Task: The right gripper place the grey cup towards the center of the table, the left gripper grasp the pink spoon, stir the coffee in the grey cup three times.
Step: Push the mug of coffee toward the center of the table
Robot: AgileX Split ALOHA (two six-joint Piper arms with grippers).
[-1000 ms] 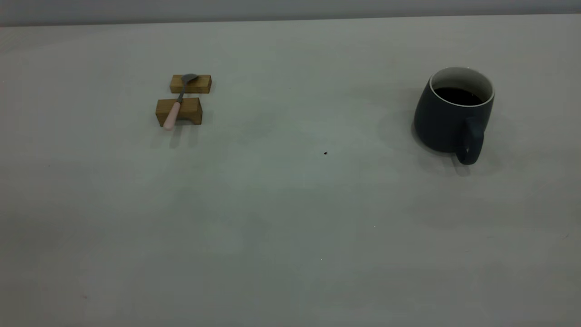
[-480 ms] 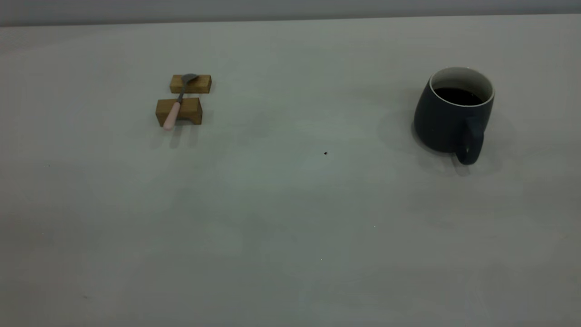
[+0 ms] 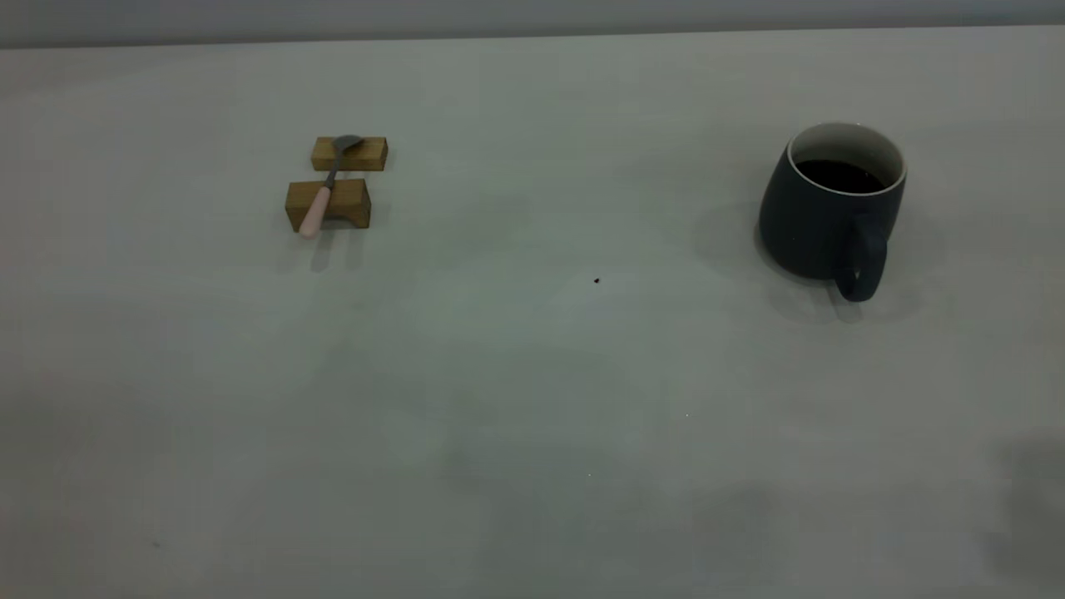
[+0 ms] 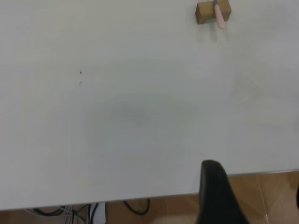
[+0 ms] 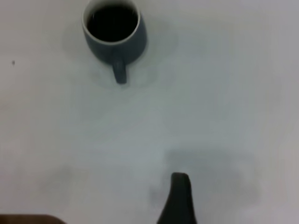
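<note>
The grey cup (image 3: 832, 212) stands upright at the table's (image 3: 532, 374) right side, handle toward the camera, with black coffee (image 3: 839, 175) inside. In the right wrist view the cup (image 5: 114, 35) is far ahead of my right gripper (image 5: 247, 182); both of its fingers (image 5: 180, 198) show, with nothing between them. The pink spoon (image 3: 320, 200) lies across two wooden blocks at the left. The left wrist view has the spoon (image 4: 219, 16) far from my left gripper (image 4: 255, 177), which hangs open over the table's near edge. Neither gripper appears in the exterior view.
Two tan wooden blocks (image 3: 349, 154) (image 3: 329, 204) carry the spoon. A tiny dark speck (image 3: 596, 280) marks the table's middle. The left wrist view shows the table's edge (image 4: 140, 198) with brown floor and cables below it. A faint shadow (image 3: 1032, 499) lies at the front right.
Cup and spoon have not moved. A dark shadow has appeared on the table at the front right of the exterior view.
</note>
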